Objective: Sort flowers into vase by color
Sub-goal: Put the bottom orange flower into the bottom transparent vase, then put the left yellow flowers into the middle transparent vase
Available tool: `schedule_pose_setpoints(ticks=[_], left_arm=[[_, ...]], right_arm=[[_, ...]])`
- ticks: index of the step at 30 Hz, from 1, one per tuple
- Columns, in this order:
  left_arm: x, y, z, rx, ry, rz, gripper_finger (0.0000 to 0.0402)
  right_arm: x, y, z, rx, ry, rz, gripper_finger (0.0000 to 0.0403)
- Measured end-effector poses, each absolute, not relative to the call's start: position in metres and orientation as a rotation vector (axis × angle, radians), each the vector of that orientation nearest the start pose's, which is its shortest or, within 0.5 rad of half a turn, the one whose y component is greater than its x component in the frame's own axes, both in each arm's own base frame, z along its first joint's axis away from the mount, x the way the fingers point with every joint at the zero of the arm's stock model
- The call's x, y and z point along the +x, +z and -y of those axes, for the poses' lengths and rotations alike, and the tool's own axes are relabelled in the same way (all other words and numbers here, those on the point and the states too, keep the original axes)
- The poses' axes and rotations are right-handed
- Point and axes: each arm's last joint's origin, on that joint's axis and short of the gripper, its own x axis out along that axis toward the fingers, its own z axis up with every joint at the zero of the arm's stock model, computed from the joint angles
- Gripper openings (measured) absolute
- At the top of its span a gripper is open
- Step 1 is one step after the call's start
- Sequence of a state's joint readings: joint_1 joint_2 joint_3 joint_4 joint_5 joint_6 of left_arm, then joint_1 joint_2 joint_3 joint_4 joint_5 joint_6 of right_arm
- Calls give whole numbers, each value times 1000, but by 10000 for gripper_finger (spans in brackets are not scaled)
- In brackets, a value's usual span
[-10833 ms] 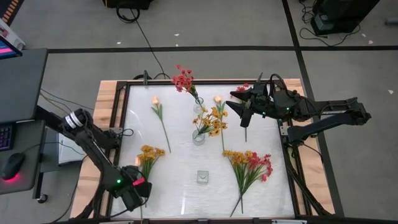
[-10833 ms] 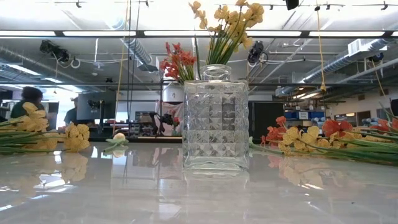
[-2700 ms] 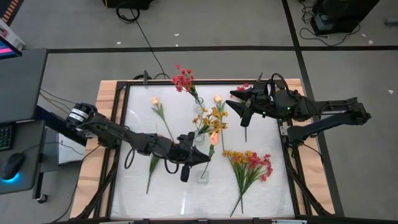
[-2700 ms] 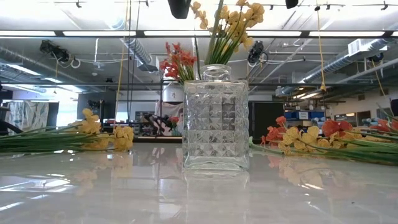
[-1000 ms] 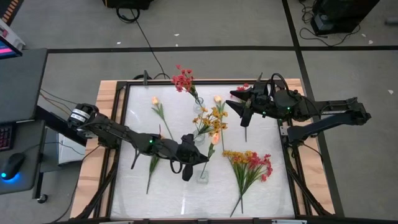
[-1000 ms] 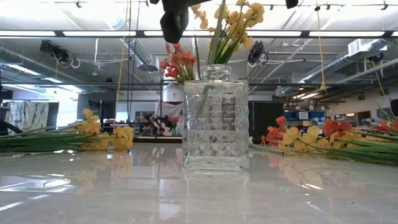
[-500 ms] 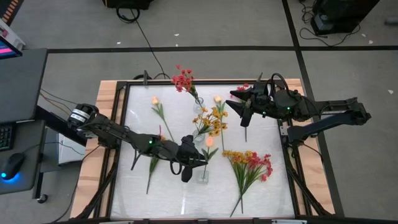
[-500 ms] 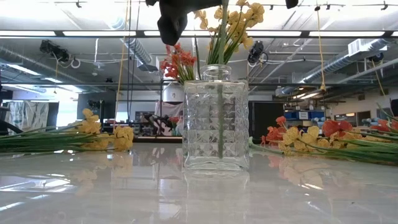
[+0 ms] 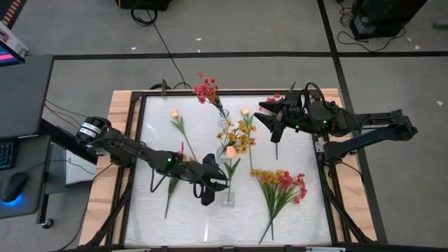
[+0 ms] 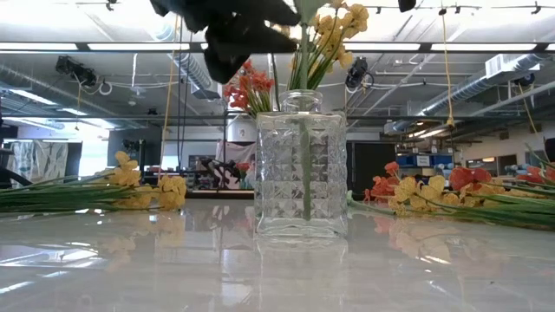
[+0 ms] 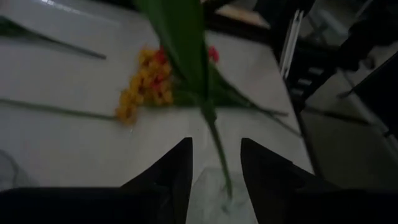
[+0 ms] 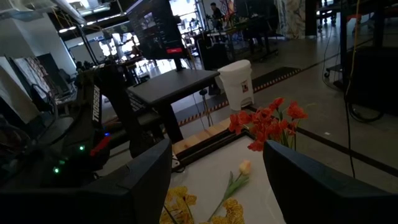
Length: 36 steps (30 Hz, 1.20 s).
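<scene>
A pale peach bud (image 9: pixel 231 152) tops a green stem (image 10: pixel 305 173) that stands upright in the square cut-glass vase (image 9: pixel 229 199) near the table's middle. My left gripper (image 11: pixel 216 146) is open just above the vase's mouth; the stem (image 11: pixel 217 152) passes between its fingers without touching them. A round vase holds red flowers (image 9: pixel 205 89), another holds yellow flowers (image 9: pixel 239 137). Two more peach flowers (image 9: pixel 178 126) (image 9: pixel 246 115) lie flat on the table. My right gripper (image 9: pixel 269 120) waits open, high over the far right of the table.
A yellow sprig (image 9: pixel 170 190) lies on the table under my left arm. A mixed red and yellow bunch (image 9: pixel 281 185) lies to the right of the square vase. A red sprig (image 9: pixel 275 99) lies below my right gripper. The near part of the table (image 9: pixel 196 227) is bare.
The peach flower has slid down into the square vase: its stem, slanting at the mouth a second ago, now stands upright reaching the bottom, and the bud has shifted left. My left gripper has tipped downward over the vase and let go of the stem.
</scene>
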State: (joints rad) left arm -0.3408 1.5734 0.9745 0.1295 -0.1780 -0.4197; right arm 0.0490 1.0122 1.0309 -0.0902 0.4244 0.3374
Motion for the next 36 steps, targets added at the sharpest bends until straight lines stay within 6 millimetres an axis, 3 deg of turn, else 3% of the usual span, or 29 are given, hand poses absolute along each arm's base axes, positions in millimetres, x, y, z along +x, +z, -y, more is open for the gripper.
schedule_pose_setpoints(ticks=[5, 13, 24, 36], left_arm=[[322, 229, 109, -288, -42, -547, 147], [308, 239, 104, -273, -35, -609, 147], [283, 223, 99, -194, 33, -894, 147], [254, 237, 87, -260, 149, -1013, 147]], right_arm=[[218, 385, 1, 316, -383, -6, 261], [218, 385, 1, 317, -383, -6, 261], [218, 386, 1, 318, -383, 0, 261], [218, 386, 1, 319, -382, 6, 261]])
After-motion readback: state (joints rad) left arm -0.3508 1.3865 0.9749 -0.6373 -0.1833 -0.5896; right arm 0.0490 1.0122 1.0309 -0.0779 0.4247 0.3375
